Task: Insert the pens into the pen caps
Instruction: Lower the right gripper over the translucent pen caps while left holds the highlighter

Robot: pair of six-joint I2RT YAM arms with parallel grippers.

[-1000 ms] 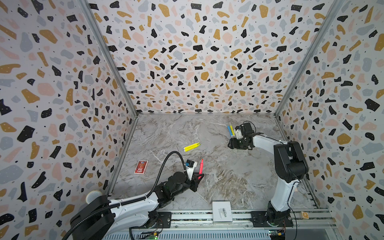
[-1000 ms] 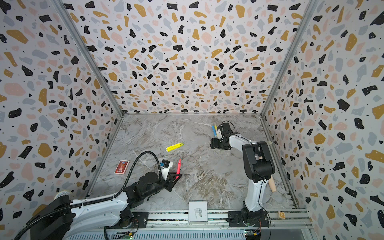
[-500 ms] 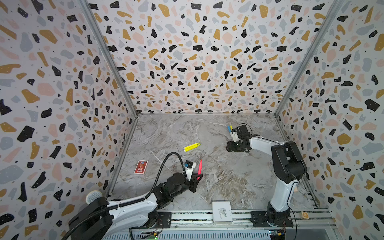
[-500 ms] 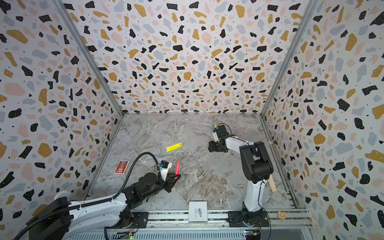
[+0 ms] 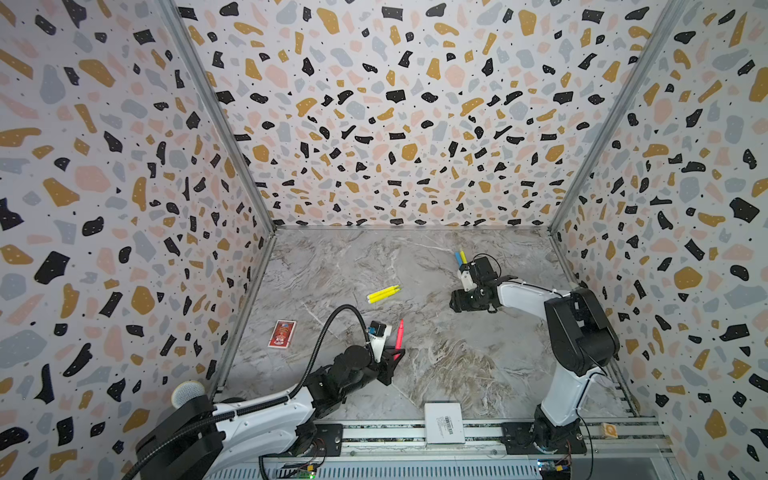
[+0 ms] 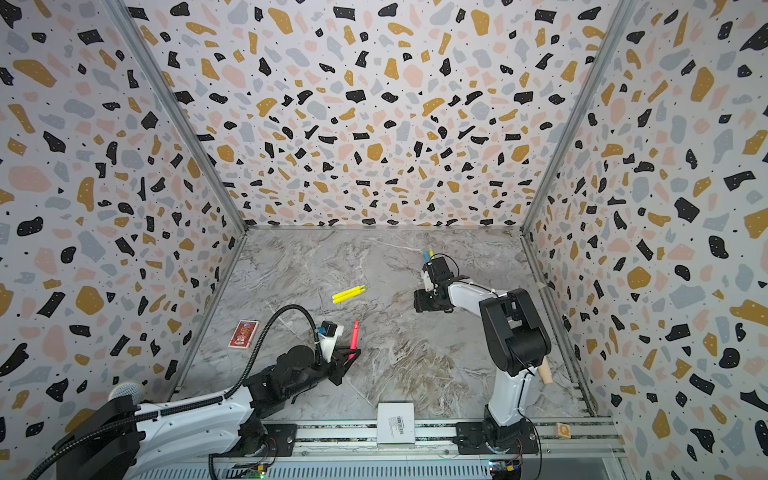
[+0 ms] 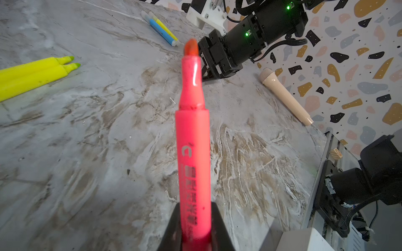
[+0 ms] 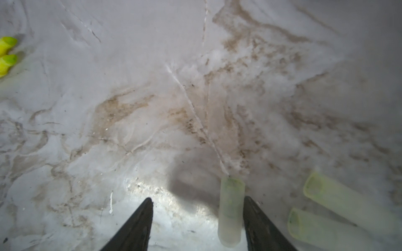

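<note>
Well, over at the left a small red card box [image 5: 282, 333] lies flat on the bench [image 5: 478, 374]; its printing is too small to read. Just right of it the left pincer [image 5: 397, 354] is clamped tight on the tail of the pink-red pen [image 5: 400, 331], which stands up off the bench with its bare felt tip uppermost. In the left wrist view the barrel [image 7: 193, 152] carries a pale rounded logo like a C and a line of dark print below it, too blurred to make out. Further back, two yellow pens [image 5: 383, 293] lie side by side, touching, with their tips uncovered. At the front edge sits a white box [image 5: 444, 423] with a barcode label on top.

Toward the right, the right pincer [image 5: 457, 300] hangs low over the bench with its jaws apart, gripping nothing. In the right wrist view a clear cap [image 8: 231, 208] lies on the bench between the fingers, close against one of them; whether it touches I cannot tell. Two more caps [image 8: 339, 204] lie just outside that finger. Just behind the pincer a blue pen [image 5: 457, 257] and a third yellow pen [image 5: 463, 256] lie together. A beige handle [image 6: 545, 371] rests by the right wall, and a wooden cube [image 6: 564, 430] on the front rail bears what looks like a Q.
</note>
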